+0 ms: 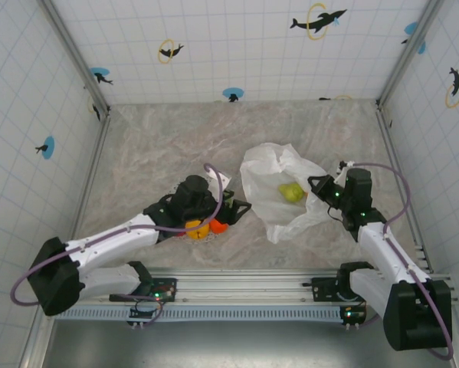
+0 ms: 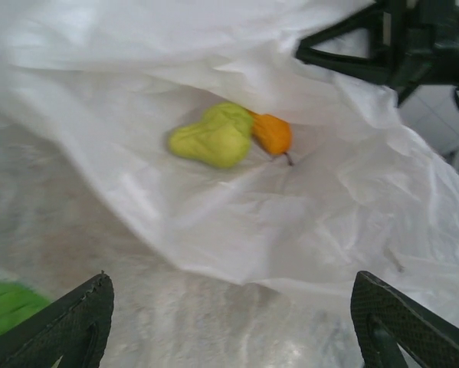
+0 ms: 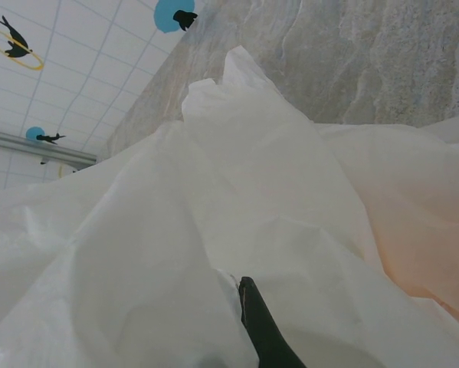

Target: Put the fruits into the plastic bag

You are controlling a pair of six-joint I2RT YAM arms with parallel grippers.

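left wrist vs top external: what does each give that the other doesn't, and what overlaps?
Left wrist: an orange fruit tucked behind the green fruit inside the plastic bag, and the left gripper open with nothing between its fingers. Top external: orange and red fruits lying outside the bag on the table, close to the left gripper. Shared: the bag, the green fruit in it, and the right gripper gripping the bag's raised edge.
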